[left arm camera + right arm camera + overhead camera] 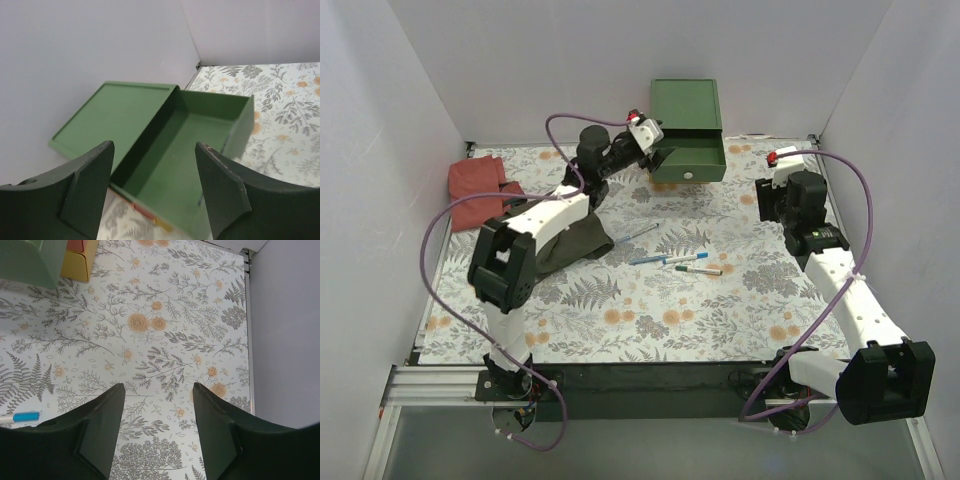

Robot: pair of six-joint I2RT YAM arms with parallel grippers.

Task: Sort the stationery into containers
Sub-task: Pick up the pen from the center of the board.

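Note:
The green-topped chest point(685, 103) stands at the back centre with its green top drawer point(692, 160) pulled out. In the left wrist view the drawer point(185, 155) looks bare inside; the red-orange and yellow drawer edges show below it. My left gripper point(653, 152) is open and empty, just left of and above the open drawer. Several pens lie mid-mat: a silver one point(638, 235), a blue one point(648, 259), a white blue-capped one point(686, 257) and a white green-capped one point(699, 269). My right gripper point(767, 200) is open and empty over bare mat; a blue pen cap point(25, 416) shows at its left.
A red cloth point(477, 179) lies at the back left. A dark green cloth point(575, 243) lies under my left arm. White walls close in the back and both sides. The yellow drawer corner point(80, 260) shows in the right wrist view.

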